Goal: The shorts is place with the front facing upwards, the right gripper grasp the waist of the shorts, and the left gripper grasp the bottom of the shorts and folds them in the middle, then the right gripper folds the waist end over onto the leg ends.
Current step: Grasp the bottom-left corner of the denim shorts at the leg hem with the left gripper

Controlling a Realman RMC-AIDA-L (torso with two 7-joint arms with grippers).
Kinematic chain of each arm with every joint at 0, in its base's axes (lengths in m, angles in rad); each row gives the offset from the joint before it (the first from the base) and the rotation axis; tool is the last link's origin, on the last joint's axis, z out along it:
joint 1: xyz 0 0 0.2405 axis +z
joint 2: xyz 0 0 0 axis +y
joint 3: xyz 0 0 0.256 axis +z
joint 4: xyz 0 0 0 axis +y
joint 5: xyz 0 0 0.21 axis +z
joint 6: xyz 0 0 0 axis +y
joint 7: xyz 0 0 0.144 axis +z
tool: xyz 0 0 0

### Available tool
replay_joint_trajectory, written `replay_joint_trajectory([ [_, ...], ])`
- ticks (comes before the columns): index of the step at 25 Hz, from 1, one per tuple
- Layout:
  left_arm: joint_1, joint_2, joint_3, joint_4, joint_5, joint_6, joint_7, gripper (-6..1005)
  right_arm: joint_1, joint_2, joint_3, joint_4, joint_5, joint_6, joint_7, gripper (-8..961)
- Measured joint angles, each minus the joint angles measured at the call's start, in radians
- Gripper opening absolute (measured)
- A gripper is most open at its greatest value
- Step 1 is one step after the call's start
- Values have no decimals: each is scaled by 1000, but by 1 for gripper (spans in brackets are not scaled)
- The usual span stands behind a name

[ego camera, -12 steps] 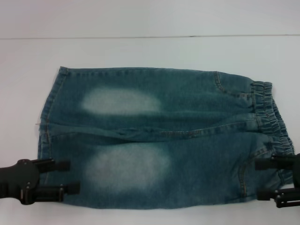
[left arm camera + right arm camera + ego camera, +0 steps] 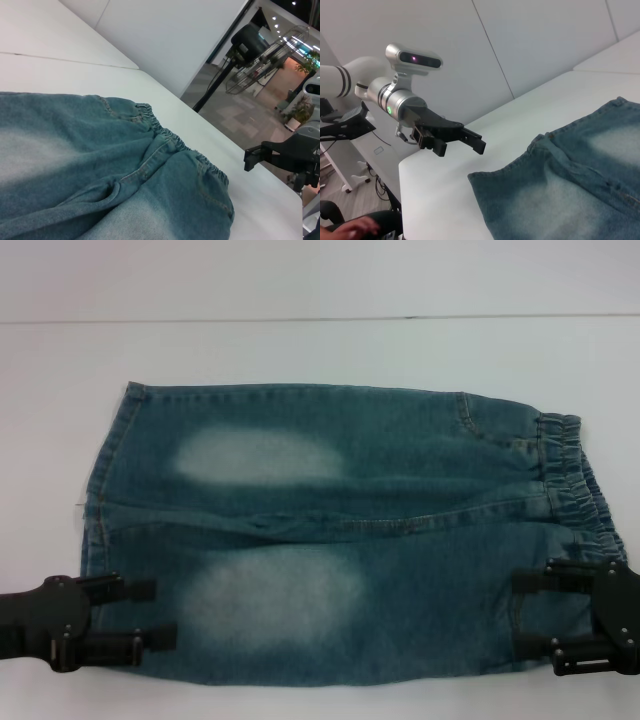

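Nearest us, our left pincer (image 2: 150,615) sits spread wide and empty over the bottom of the shorts (image 2: 95,510), our right pincer (image 2: 527,612) likewise agape and empty at the waist of the shorts (image 2: 575,480). The denim shorts (image 2: 330,530) lie flat across the white table (image 2: 300,350), front up. We judge both should drop level, each catching both denim layers at the near edge, before lifting together. Beyond, the table runs to a seam; a fan stands in the room.

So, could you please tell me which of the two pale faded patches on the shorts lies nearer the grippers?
The lower, larger patch, on the near leg between both grippers; the other sits farther back.
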Motion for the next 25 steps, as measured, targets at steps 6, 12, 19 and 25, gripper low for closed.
replay_joint_trajectory([
  [6,-1,1,-2,0,0,1,-8,906,8,0,0,0,0,1,7,882],
  [12,0,1,-5,-2,1,0,-9,906,10,1,3,1,0,1,8,882],
  [19,1,1,-5,-13,2,0,-14,905,11,1,8,1,0,2,8,882],
  [25,-4,20,-10,10,9,14,-143,905,9,1,14,0,0,2,8,882],
])
